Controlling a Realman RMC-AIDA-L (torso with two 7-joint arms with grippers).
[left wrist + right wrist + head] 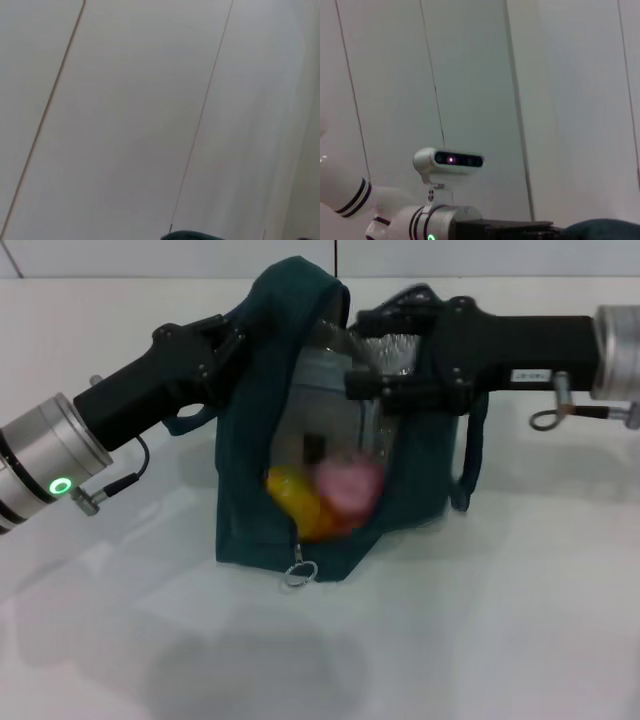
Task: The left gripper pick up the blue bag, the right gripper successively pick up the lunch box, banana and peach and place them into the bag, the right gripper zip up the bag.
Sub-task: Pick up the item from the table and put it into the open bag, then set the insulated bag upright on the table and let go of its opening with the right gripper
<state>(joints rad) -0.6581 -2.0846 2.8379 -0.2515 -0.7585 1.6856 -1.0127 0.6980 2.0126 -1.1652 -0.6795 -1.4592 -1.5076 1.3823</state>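
Note:
The blue bag [250,500] stands on the white table with its front unzipped. My left gripper [236,340] is shut on its upper left edge, holding it up. Inside the bag, the clear lunch box [330,410] stands at the back. The yellow banana [290,495] and the pink peach [350,485] lie at the bottom. My right gripper [362,352] hangs open at the top of the bag's mouth, over the lunch box, with the bag's silver lining between its fingers. The zipper pull [298,571] hangs at the bottom front. An edge of the bag [187,235] shows in the left wrist view and an edge of the bag [605,229] in the right wrist view.
The white table [480,630] spreads in front of and beside the bag. A pale panelled wall fills both wrist views. The robot's left wrist camera [449,160] shows in the right wrist view.

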